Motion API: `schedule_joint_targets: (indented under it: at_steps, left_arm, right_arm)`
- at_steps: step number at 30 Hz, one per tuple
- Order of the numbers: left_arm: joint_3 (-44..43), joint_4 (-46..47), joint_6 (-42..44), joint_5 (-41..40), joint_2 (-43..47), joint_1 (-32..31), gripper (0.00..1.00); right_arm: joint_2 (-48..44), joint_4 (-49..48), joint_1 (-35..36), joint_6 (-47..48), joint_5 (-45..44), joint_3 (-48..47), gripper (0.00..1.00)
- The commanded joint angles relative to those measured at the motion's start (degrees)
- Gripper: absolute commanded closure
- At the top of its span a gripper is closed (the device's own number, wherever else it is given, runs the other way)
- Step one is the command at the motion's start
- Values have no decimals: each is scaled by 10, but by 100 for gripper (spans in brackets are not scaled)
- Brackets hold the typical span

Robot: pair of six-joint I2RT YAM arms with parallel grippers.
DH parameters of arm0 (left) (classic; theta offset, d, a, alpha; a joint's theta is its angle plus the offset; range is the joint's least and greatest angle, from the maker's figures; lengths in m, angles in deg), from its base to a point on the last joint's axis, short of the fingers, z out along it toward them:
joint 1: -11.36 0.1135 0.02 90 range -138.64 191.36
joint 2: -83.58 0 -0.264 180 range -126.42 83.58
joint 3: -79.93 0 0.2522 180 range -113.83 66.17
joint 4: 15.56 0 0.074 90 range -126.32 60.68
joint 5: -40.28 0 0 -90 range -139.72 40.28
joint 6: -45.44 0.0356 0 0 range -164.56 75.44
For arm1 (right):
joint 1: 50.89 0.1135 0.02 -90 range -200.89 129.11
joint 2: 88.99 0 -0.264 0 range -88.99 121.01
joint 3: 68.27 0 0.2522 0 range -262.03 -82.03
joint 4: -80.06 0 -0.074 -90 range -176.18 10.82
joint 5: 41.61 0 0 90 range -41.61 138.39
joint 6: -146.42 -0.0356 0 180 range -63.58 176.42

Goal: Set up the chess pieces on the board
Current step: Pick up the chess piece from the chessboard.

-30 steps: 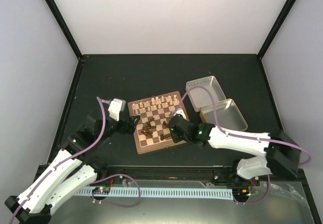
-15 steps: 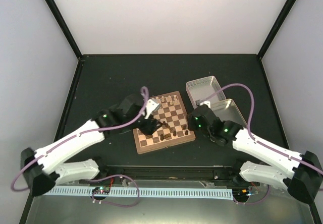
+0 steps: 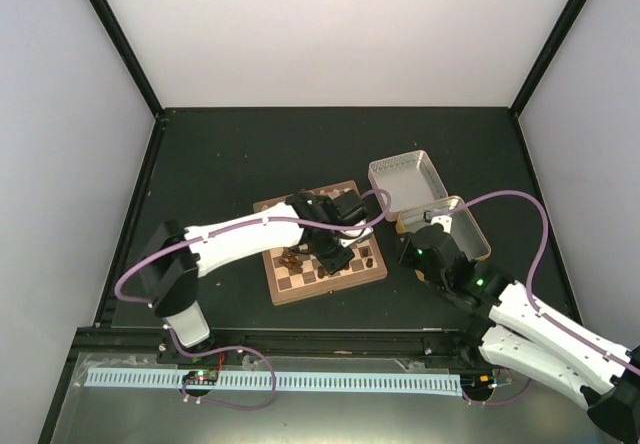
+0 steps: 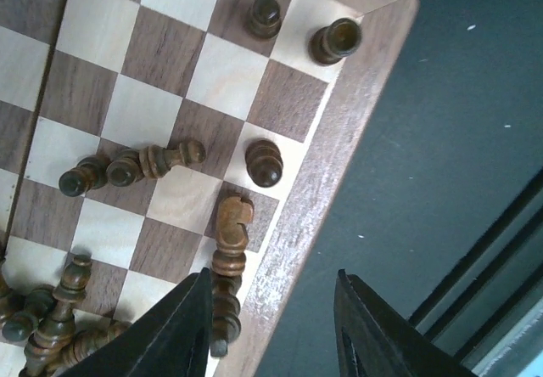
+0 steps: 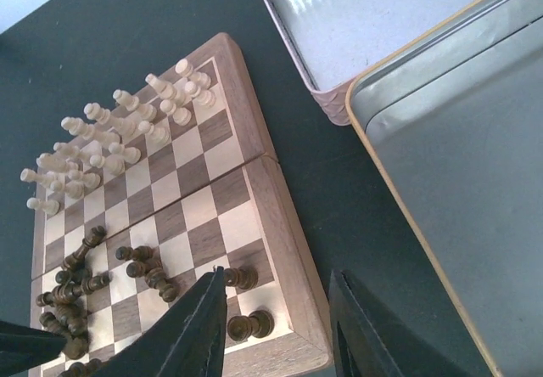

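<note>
Left gripper [image 4: 271,284] has swung to the small chequered wooden chessboard [image 4: 344,139]'s corner, jaws narrowing but empty over toppled dark brown chessmen [image 4: 233,220]; right gripper [image 5: 276,279] has withdrawn, unclenched, holding nothing.

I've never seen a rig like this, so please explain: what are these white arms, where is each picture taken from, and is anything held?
They are two robot arms bolted side by side, each ending in a two-finger gripper. One picture looks down from a fixed camera above. The other two come from cameras on the wrists, so each shows its own fingers at the bottom. On the table lies a chessboard. Pale pieces stand in rows at its far end; dark pieces mostly lie heaped at the near end. Beside it sit two metal tin halves. The left gripper hangs over the chessboard's edge, the right gripper beside it. Both are open and hold nothing.
</note>
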Motion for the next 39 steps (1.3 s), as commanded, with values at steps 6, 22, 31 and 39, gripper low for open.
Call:
schedule_joint_targets:
  at_steps: [6, 22, 31, 39]
  left_arm:
    - [-49, -57, 21, -21, -92, 0, 61]
    - [-64, -56, 23, -49, -154, 4, 67]
    - [-60, -53, 32, -39, -162, 6, 69]
    - [-63, -49, 35, -39, -165, 14, 80]
  right_arm:
    - [-29, 11, -3, -21, -42, 11, 67]
    - [-17, -3, -3, -18, -41, 12, 68]
    - [-15, -4, -3, -19, -42, 13, 68]
    - [-17, -2, -3, -18, -43, 11, 69]
